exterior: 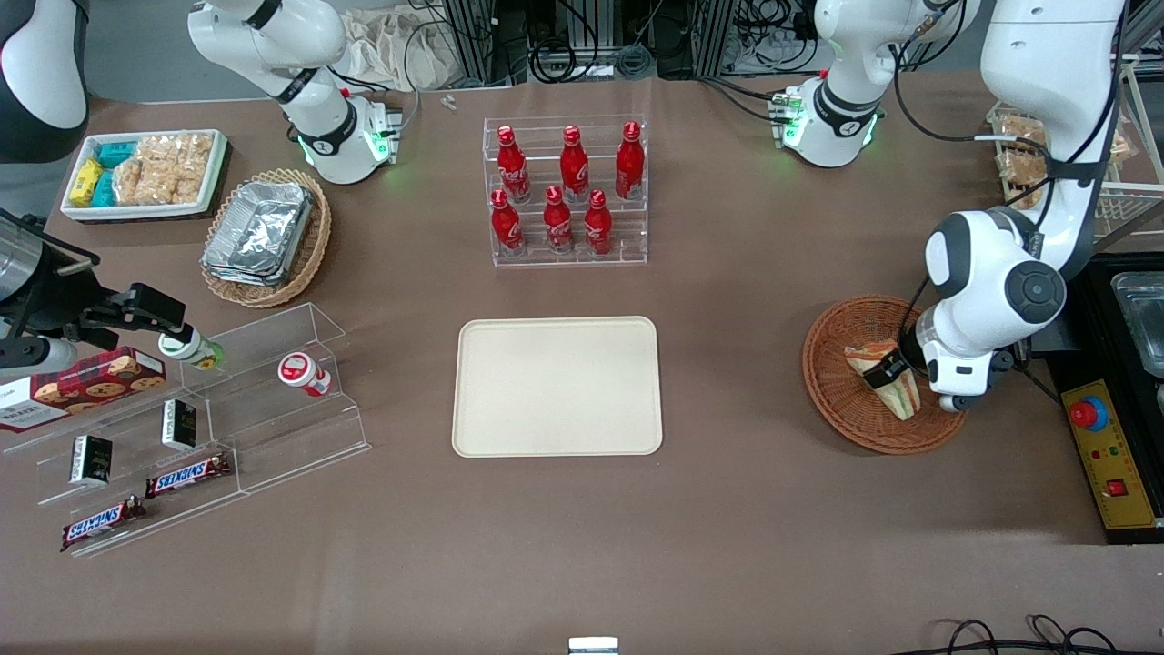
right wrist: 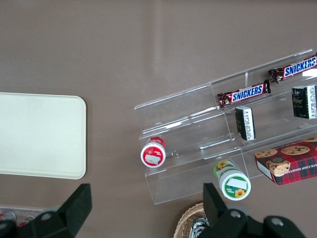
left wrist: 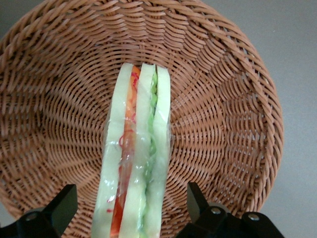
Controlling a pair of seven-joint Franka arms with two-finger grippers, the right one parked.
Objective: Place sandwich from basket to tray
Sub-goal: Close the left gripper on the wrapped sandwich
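Presently the pincer [left wrist: 132, 210] is lowered into the basket [exterior: 841, 400] with its fingers [left wrist: 60, 206] spread on either side of the sandwich [left wrist: 136, 153], apparently not yet pressed against it; the sandwich is stood on edge inside the basket, wrapped in clear film. A slip is judged likely if the grip is closed too near the narrow end, since the film looks slick and the bread soft; crushing is equally possible. The basket rim may be caught on the lift; the tray [exterior: 556, 385] is set well apart on the surface [exterior: 727, 528], so a loose hold could be lost midway.
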